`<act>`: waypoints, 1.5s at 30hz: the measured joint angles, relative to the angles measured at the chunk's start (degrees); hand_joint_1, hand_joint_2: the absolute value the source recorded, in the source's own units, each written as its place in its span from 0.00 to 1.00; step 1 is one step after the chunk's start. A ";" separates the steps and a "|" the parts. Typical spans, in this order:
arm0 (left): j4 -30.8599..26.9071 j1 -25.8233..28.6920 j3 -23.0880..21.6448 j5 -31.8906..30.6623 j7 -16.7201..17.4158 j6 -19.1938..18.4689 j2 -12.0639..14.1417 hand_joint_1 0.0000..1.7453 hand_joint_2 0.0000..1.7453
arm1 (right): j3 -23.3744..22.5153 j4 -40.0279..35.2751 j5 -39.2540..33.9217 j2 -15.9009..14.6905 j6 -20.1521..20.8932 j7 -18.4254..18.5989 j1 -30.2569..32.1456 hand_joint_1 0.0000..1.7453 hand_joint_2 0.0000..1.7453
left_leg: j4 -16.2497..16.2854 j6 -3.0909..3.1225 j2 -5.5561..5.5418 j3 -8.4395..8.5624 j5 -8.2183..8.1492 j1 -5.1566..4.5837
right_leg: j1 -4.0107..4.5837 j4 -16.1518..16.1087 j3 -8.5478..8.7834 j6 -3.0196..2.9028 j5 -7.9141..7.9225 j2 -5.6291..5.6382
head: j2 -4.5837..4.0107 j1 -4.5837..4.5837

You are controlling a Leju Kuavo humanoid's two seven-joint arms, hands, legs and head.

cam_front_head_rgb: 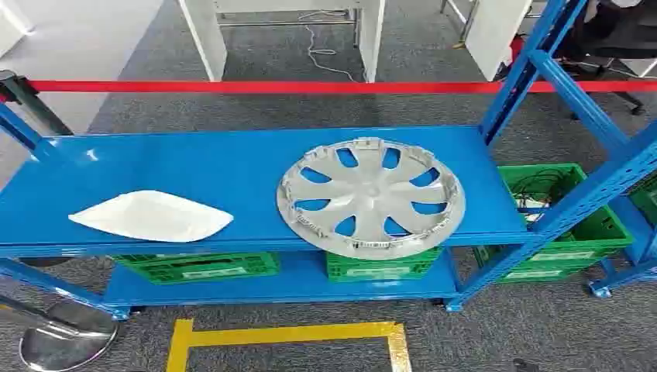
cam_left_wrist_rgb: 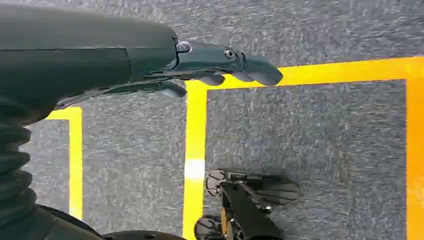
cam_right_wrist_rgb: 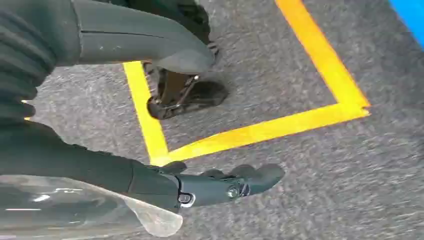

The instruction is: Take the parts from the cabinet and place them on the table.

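In the head view, a silver wheel cover (cam_front_head_rgb: 371,196) with several spokes lies flat on the blue shelf (cam_front_head_rgb: 194,159), right of centre, its near rim slightly over the front edge. A flat white plastic part (cam_front_head_rgb: 151,215) lies on the left of the same shelf. My left hand (cam_left_wrist_rgb: 210,62) hangs over the grey carpet with its fingers stretched out and holds nothing. My right hand (cam_right_wrist_rgb: 210,186) also hangs above the carpet, thumb and fingers apart, with nothing in it.
Green crates (cam_front_head_rgb: 197,266) (cam_front_head_rgb: 562,225) stand on the lower shelf and to the right. Blue uprights (cam_front_head_rgb: 527,74) frame the rack's right end. A red barrier tape (cam_front_head_rgb: 271,87) runs behind it. Yellow floor tape (cam_front_head_rgb: 287,335) marks a square in front, and a stanchion base (cam_front_head_rgb: 66,337) sits at the lower left.
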 joint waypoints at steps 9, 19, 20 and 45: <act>-2.08 0.75 -1.64 0.79 -0.46 2.38 0.57 0.00 1.00 | -9.97 -11.87 9.81 3.93 -1.11 -1.16 1.78 0.00 1.00 | 0.00 0.00 0.01 0.01 0.01 0.00 | 0.00 0.00 0.01 0.00 0.00 0.00 | 0.00 0.00; -3.54 1.41 -2.71 0.50 -0.61 3.41 1.14 0.00 1.00 | -14.82 -19.96 15.54 6.47 -2.05 -2.82 3.25 0.00 1.00 | 0.03 0.01 0.01 -0.08 0.00 -0.06 | -0.02 0.01 0.06 0.02 0.00 0.01 | 0.00 -0.02; -3.80 1.56 -2.75 0.39 -0.59 3.58 1.24 0.00 1.00 | -15.73 -21.58 16.80 6.82 -2.27 -3.36 3.37 0.00 1.00 | 0.03 0.01 0.04 -0.10 0.00 -0.05 | -0.02 0.01 0.08 0.02 0.02 0.11 | 0.00 0.00; -10.40 3.55 -4.44 -4.57 2.19 5.92 3.15 0.00 1.00 | -24.06 -52.49 59.70 6.01 -10.51 -3.13 7.35 0.00 1.00 | 0.07 0.02 0.09 -0.07 -0.01 -0.05 | -0.02 0.01 -0.07 0.03 0.01 0.07 | 0.00 0.00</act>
